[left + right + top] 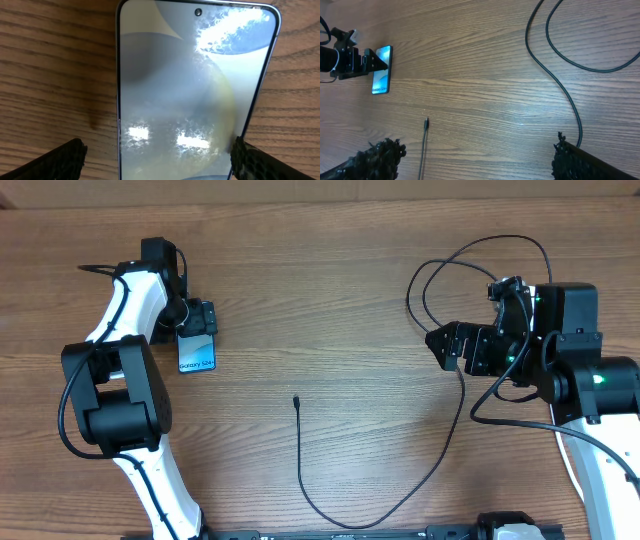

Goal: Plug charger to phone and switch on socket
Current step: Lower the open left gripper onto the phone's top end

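Note:
The phone (197, 353) lies flat at the table's left, its light-blue screen up; in the left wrist view the phone (195, 90) fills most of the frame. My left gripper (198, 330) is open over its far end, and the fingers (60, 160) stand on either side of the phone's width, gripping nothing. The charger's thin black cable (400, 500) runs from its connector tip (297, 400) at mid-table down, round and up to loops at the back right. My right gripper (441, 348) is open and empty above the cable (560, 75), well right of the tip (426, 122). The socket is out of view.
The bare wooden table (320, 300) stretches between the two arms. The cable's loops (480, 255) lie behind the right arm. The left arm's white links (130, 310) stand along the left edge. In the right wrist view the phone (382, 69) sits far left.

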Motion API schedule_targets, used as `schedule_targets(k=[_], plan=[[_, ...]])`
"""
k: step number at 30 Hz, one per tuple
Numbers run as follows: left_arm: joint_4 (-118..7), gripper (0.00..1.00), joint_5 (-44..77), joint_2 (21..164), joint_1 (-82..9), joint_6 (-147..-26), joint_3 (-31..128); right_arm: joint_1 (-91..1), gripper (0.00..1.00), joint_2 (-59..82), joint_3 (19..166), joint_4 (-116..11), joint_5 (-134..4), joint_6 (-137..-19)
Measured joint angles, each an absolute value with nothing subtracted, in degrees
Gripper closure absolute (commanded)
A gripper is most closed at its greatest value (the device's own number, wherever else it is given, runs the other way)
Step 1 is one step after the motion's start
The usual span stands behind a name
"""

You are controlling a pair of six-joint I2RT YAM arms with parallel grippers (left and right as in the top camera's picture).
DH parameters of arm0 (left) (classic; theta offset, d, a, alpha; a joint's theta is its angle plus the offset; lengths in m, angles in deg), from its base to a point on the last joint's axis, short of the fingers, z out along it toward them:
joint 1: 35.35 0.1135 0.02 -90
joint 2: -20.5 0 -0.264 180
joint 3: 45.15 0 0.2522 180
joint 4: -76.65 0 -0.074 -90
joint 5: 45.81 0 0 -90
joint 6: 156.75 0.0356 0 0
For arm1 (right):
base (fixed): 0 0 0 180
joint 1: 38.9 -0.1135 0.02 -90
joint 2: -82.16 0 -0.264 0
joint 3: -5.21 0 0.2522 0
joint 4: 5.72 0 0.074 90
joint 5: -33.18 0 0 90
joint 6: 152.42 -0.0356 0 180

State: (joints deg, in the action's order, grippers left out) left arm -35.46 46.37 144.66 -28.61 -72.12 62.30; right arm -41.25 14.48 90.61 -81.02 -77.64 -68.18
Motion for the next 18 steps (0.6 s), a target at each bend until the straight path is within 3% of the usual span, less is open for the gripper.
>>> schedule_targets(k=[18], plan=[[-36.51, 0.04, 42.22, 144.70, -29.70, -72.12, 62.30, -41.25, 0.00, 14.48, 90.61, -81.02, -77.60, -68.21]])
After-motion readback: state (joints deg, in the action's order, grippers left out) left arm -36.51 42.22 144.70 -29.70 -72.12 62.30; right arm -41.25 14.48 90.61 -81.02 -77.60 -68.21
